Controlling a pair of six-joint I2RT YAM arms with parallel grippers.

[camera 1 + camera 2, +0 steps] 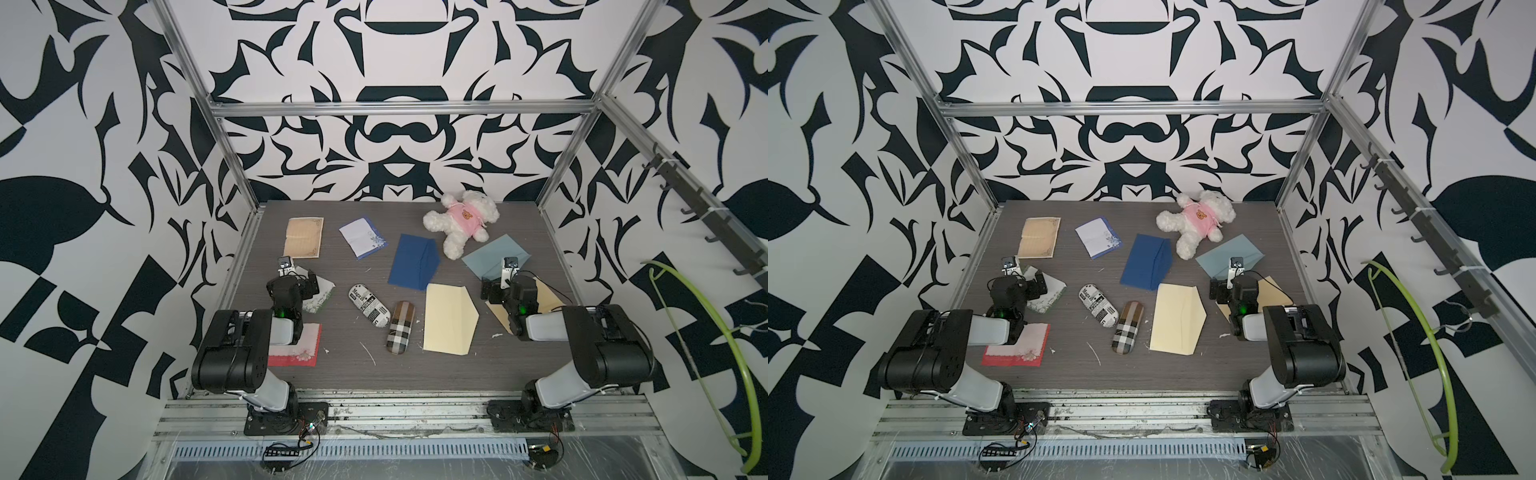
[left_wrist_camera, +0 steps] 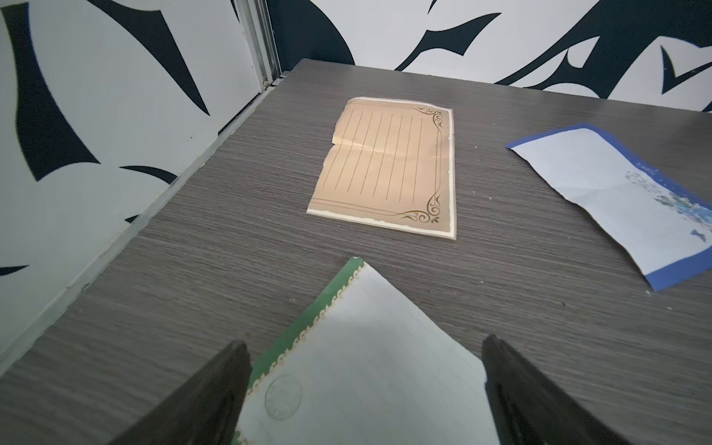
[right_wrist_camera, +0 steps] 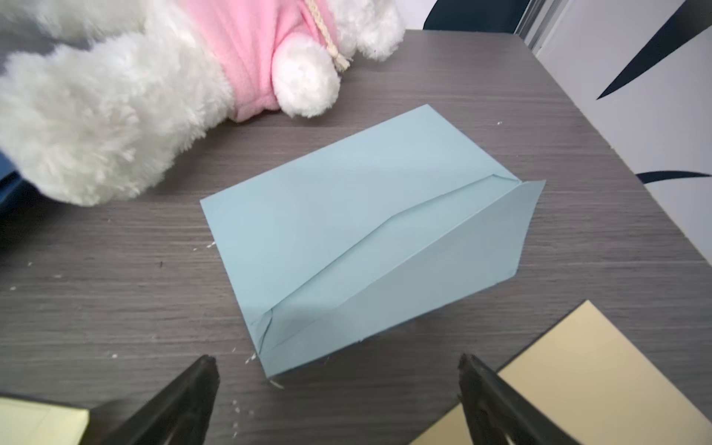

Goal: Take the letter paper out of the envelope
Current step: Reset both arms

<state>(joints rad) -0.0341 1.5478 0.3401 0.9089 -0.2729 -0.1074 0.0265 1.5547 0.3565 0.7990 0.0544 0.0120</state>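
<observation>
Several envelopes lie flap-open on the grey table (image 1: pixel 353 374): a dark blue envelope (image 1: pixel 415 262), a light blue envelope (image 3: pixel 358 235) (image 1: pixel 494 259), a cream envelope (image 1: pixel 449 318) and a tan envelope (image 1: pixel 548 297) partly under my right arm. I see no letter paper inside any of them. Loose sheets lie at the left: tan lined paper (image 2: pixel 389 165), blue-edged paper (image 2: pixel 616 200), and green-edged paper (image 2: pixel 358 370). My left gripper (image 2: pixel 365 342) hangs open above the green-edged sheet. My right gripper (image 3: pixel 336 359) is open just short of the light blue envelope's near corner.
A white teddy bear in a pink top (image 1: pixel 461 222) lies at the back right, close to the dark blue envelope's far end. A printed white case (image 1: pixel 369 305) and a plaid case (image 1: pixel 401 327) lie mid-table. A red-edged sheet (image 1: pixel 297 347) sits under my left arm.
</observation>
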